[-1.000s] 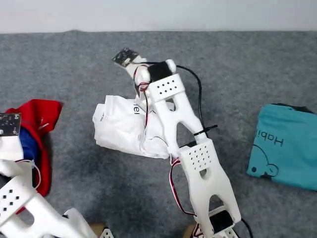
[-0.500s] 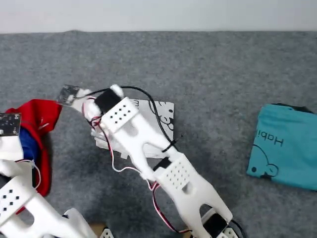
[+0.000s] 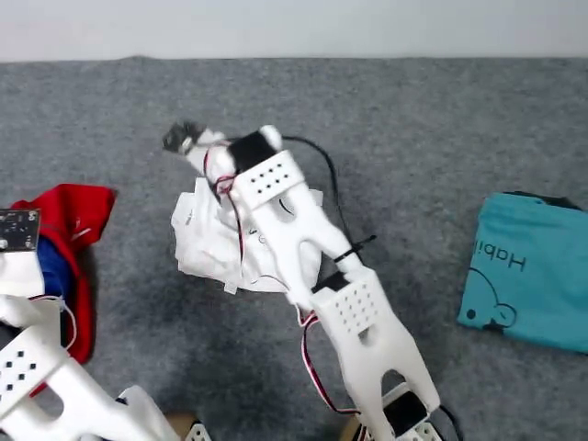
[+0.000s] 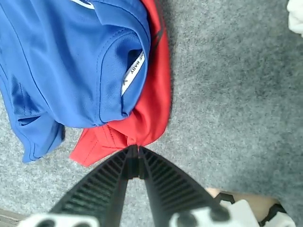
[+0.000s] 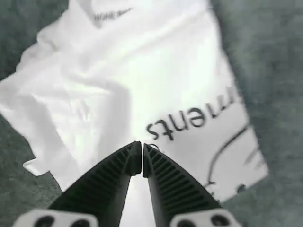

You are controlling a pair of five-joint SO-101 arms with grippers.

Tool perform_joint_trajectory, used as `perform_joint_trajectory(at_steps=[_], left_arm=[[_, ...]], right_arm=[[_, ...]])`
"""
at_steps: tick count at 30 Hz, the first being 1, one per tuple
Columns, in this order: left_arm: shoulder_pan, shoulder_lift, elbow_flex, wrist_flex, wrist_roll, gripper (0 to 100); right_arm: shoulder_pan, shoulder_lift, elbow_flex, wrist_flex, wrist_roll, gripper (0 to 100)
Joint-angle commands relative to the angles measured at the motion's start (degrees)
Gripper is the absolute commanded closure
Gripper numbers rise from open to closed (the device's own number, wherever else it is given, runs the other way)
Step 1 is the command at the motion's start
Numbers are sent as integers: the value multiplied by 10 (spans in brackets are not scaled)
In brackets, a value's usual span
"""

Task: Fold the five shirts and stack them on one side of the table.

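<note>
The right gripper [image 5: 142, 153], jaws pressed together, has been swung back above the crumpled white printed fabric shirt [image 3: 207, 243] at the middle of the grey table [image 3: 413, 138]; its folding is judged unfinished.

Lit bright and even, diffuse from overhead. Only soft, faint shadows on the table [image 3: 441, 138], close under the right arm [image 3: 303, 239] and beside the red shirt [image 3: 83, 211]. Nearly washes out the white shirt [image 5: 142, 80] in the right wrist view (folds barely readable). Darker inside the blue shirt [image 4: 57, 61] collar fold.
</note>
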Motion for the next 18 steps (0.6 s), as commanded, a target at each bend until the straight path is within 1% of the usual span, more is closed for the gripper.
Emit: perform_joint_trajectory(at_steps=[1, 6, 10, 14, 18], left_arm=[[3, -12, -6, 5, -3, 995], [1, -13, -7, 5, -3, 995], [2, -13, -7, 5, -3, 995], [3, -13, -7, 2, -3, 995], [3, -13, -7, 2, -3, 995]], right_arm=[[-36, 17, -3, 22, 6, 988], [-124, 18, -3, 23, 6, 988], [-160, -38, 1, 24, 6, 988], [-155, -87, 1, 24, 8, 988], [-102, -113, -2, 22, 10, 988]])
